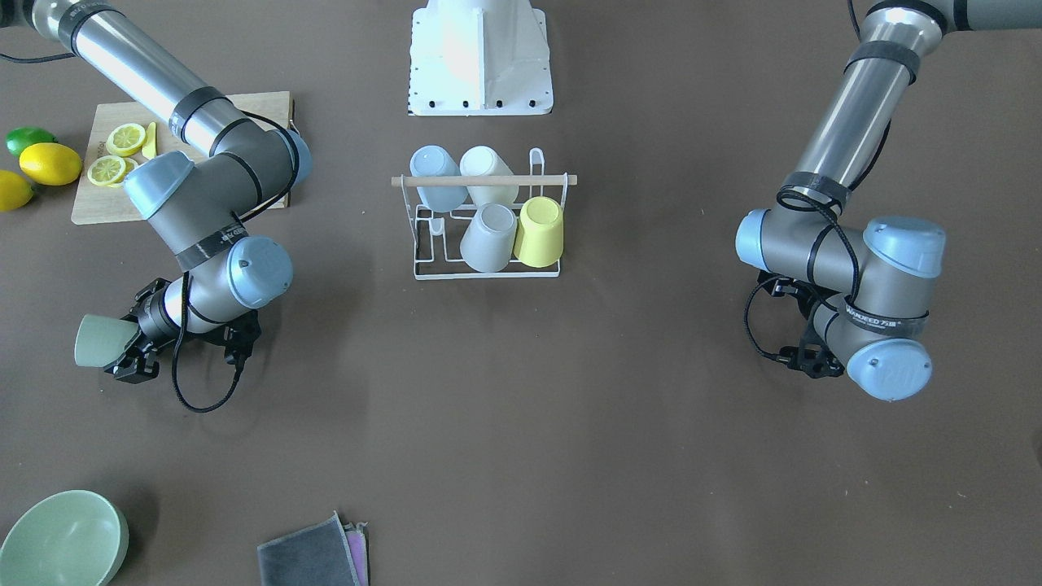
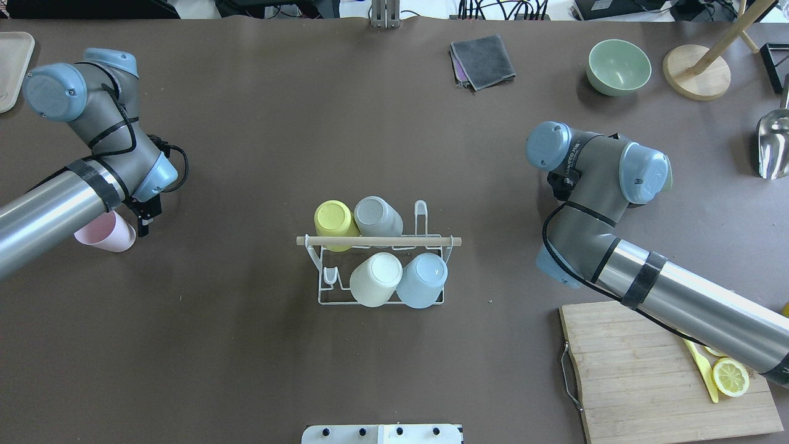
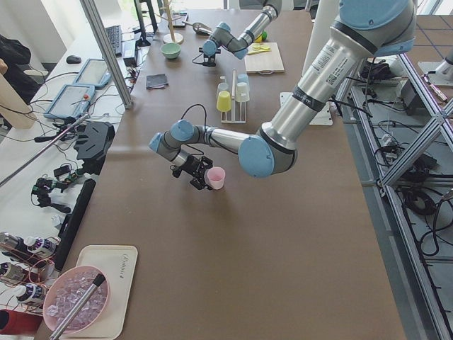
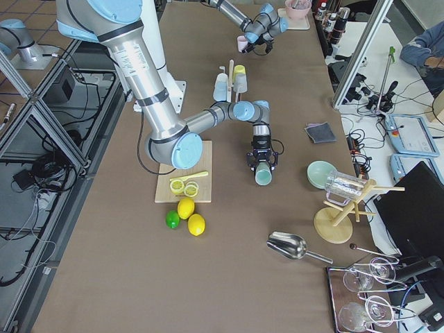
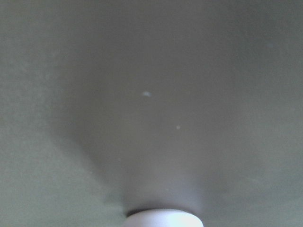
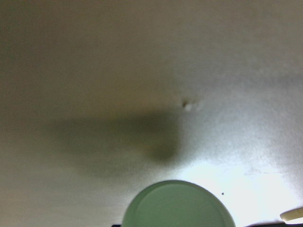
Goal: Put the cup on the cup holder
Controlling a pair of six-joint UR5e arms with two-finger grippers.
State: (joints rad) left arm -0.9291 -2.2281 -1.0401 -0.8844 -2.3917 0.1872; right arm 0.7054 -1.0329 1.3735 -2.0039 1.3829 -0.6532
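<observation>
- My right gripper (image 1: 122, 358) is closed on a green cup (image 1: 96, 341), held on its side just above the bench (image 1: 521, 423), mouth pointing away from the wrist.
- My left gripper (image 2: 143, 217) has a pink cup (image 2: 106, 233) between its fingers; the cup rests on the bench, not yet gripped, well apart from the cup holder (image 2: 379, 271).
- Cup holder stands mid-bench between my two arms, with a wooden rod (image 2: 378, 241) across its top.
- Four cups are upside down on its prongs: yellow cup (image 2: 335, 222), grey cup (image 2: 376, 216), cream cup (image 2: 375, 279), blue cup (image 2: 423, 279).
- At least one prong at the holder's end, on my left-arm side, is free.
- Cutting board (image 2: 666, 376) with lemon slices lies on my right side; green bowl (image 2: 618, 66) and folded cloth (image 2: 482, 60) sit at the far edge.
</observation>
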